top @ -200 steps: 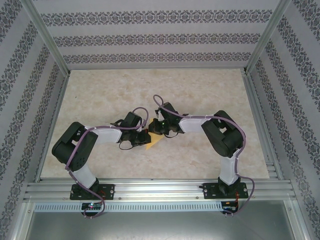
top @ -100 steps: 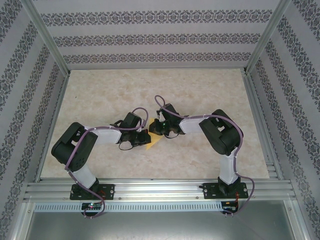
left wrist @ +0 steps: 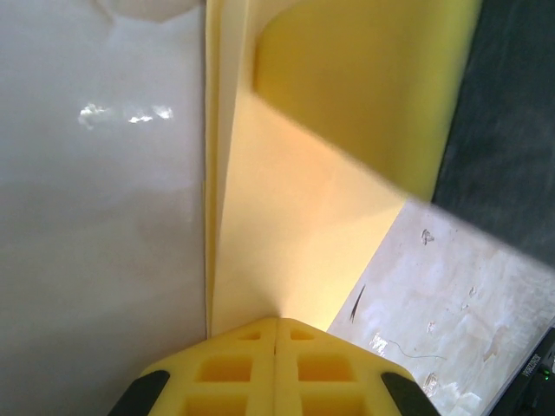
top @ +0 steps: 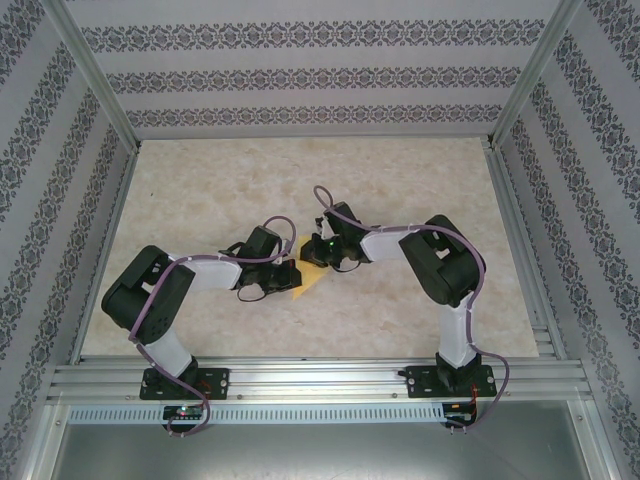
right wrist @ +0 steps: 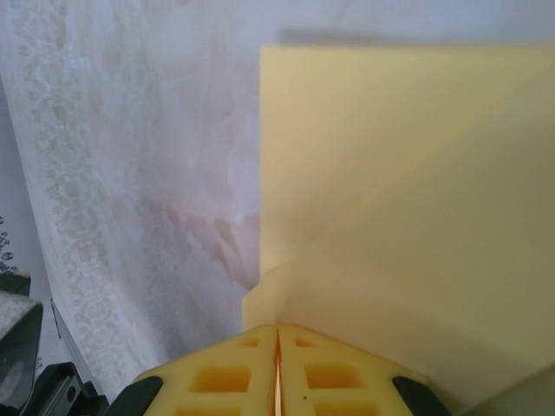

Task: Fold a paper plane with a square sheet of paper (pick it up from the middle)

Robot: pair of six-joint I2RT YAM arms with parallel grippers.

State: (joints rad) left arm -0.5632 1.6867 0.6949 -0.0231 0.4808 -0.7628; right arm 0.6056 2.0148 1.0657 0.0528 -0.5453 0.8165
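The two arms are meeting near the middle of the marbled tabletop (top: 400, 190), and the folded yellow sheet of paper (top: 306, 280) is sitting between their wrists, showing from above as a small yellow wedge with its tip pointing toward the near edge. The left gripper (top: 288, 272) is reaching in from the left and the right gripper (top: 316, 256) from the right, the two heads almost touching over the paper.

In the left wrist view, the left gripper (left wrist: 276, 334) is pinching the sheet (left wrist: 295, 217). Its yellow pads (left wrist: 225, 368) are pressing together with no gap between them, and the paper is rising straight out of their seam. Several layers are stacking along a straight vertical edge on the left, and the right gripper's yellow finger is reaching across the upper part (its lower edge is running diagonally down to the right).

In the right wrist view, the right gripper (right wrist: 277, 334) is not yet clamping the paper (right wrist: 408, 173). Its pads (right wrist: 334, 373) are closing to a hairline slit, with the sheet lying just beyond the fingertips. Here the sheet is spreading up and to the right, with a straight left edge and a diagonal crease running across it.

From above, the arms are covering most of the paper, so it is unclear whether the sheet is resting on the table or hanging just above it.
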